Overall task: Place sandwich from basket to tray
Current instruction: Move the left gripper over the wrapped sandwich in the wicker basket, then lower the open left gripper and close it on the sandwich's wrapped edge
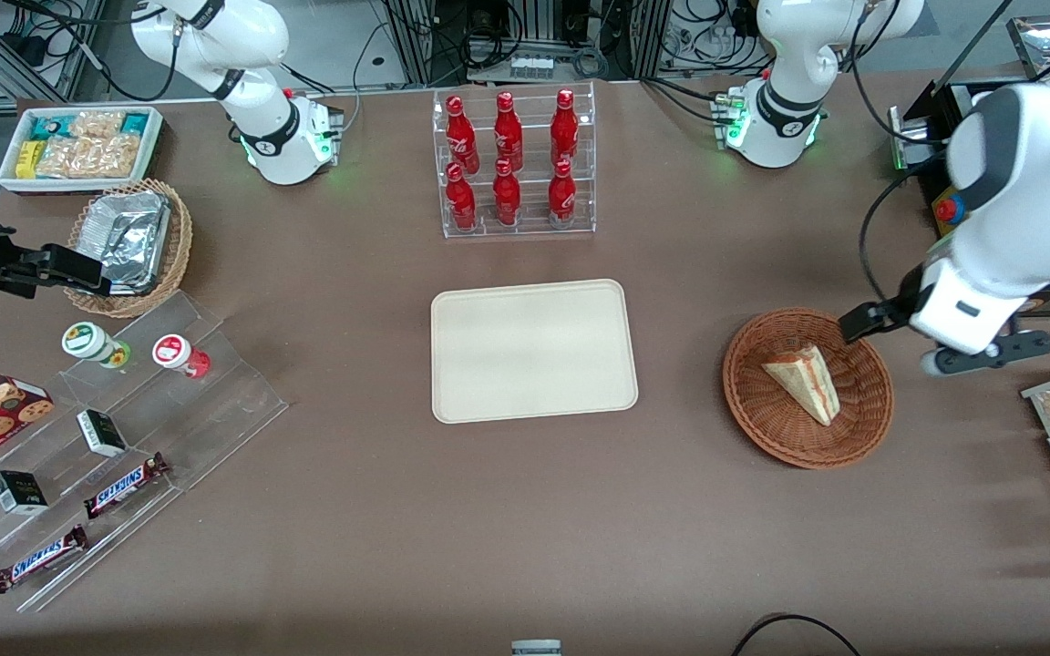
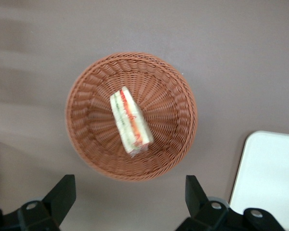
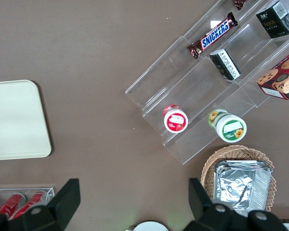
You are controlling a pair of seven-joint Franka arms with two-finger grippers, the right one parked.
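— What's cut off?
— The flat cream-beige rectangular tray (image 2: 272,180) runs past the wrist picture's edge, and only the end effector's (image 2: 130,202) two wide-apart black fingers (image 2: 62,195) show.
— Anything blurred?
— The small triangular white-bread sandwich (image 2: 130,122); its filling smears.

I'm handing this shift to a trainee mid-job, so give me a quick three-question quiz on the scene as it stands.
1. True or false: the sandwich already lies on the tray.
2. Multiple choice: the gripper hangs A) above the basket, jaws open and holding nothing; B) shut on the sandwich; C) over the tray.
3. Fill in: in the front view, the rack farther from the camera than the tray holds six red ____.

Key: 1 false, the sandwich lies in the basket and nothing is on the tray. 2 A. 3 bottles.
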